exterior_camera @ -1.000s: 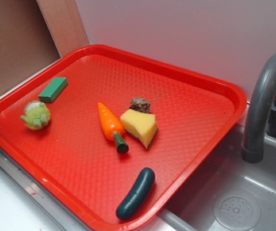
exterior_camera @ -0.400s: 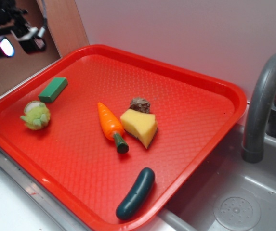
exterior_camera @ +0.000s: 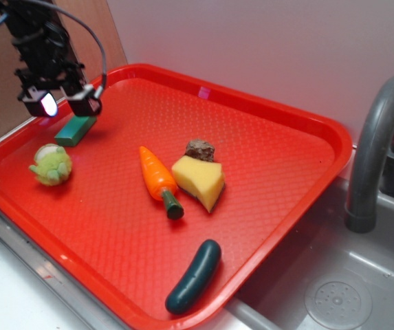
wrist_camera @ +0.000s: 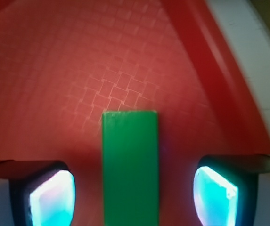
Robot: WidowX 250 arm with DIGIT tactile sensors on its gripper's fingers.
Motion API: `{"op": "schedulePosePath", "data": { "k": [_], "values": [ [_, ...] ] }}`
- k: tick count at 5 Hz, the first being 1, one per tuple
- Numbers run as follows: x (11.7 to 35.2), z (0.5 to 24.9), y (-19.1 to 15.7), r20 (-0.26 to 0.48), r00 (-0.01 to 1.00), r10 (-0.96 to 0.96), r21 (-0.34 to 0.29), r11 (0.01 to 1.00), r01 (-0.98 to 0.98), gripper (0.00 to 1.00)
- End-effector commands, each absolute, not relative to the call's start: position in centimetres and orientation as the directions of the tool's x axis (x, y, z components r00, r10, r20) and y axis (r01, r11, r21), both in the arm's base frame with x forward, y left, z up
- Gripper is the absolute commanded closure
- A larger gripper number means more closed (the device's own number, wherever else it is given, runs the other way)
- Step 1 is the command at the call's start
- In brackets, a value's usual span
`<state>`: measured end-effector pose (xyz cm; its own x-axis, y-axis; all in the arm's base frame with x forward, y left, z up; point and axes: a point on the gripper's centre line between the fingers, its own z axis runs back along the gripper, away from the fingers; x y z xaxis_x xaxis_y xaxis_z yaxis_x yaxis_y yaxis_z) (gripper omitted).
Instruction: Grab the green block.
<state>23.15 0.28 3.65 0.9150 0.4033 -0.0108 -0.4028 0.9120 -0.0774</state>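
Green block [wrist_camera: 130, 165] first: it lies flat on the red tray [exterior_camera: 272, 165], near the far left corner, and from the wrist view it runs lengthwise straight up the middle between my two fingers [wrist_camera: 52, 197]. I read it as a small rigid brick, light, with smooth faces and crisp edges, so it should neither squash nor sag, though the smooth sides could slip under a weak pinch. I would take it across the narrow width, pads on the two long side faces, about mid-length. My gripper [exterior_camera: 64, 104] hangs just above it with the jaws spread wide, holding nothing, and there is room on both sides. The fuzzy light-green toy [exterior_camera: 51, 165] sits near the block toward the tray's front edge, close enough to mind. The carrot [exterior_camera: 157, 175] lies well apart.
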Motion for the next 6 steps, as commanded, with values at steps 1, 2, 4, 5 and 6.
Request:
{"op": "schedulePosePath", "data": {
  "k": [1,2,4,5,6],
  "values": [
    [22.0,0.0,-1.2,-0.099,0.945,0.313,-0.188,0.926,-0.327,0.0],
    [21.9,-0.2,-1.5,-0.084,0.939,0.334,-0.165,0.925,-0.344,1.0],
    [21.5,1.6,-2.4,0.009,0.954,0.299,-0.039,0.954,-0.298,1.0],
    [22.1,6.5,-2.7,0.059,0.928,0.367,-0.031,0.93,-0.366,1.0],
    [23.5,11.5,-3.1,0.019,0.884,0.468,-0.071,0.882,-0.465,1.0]
  ]
}}
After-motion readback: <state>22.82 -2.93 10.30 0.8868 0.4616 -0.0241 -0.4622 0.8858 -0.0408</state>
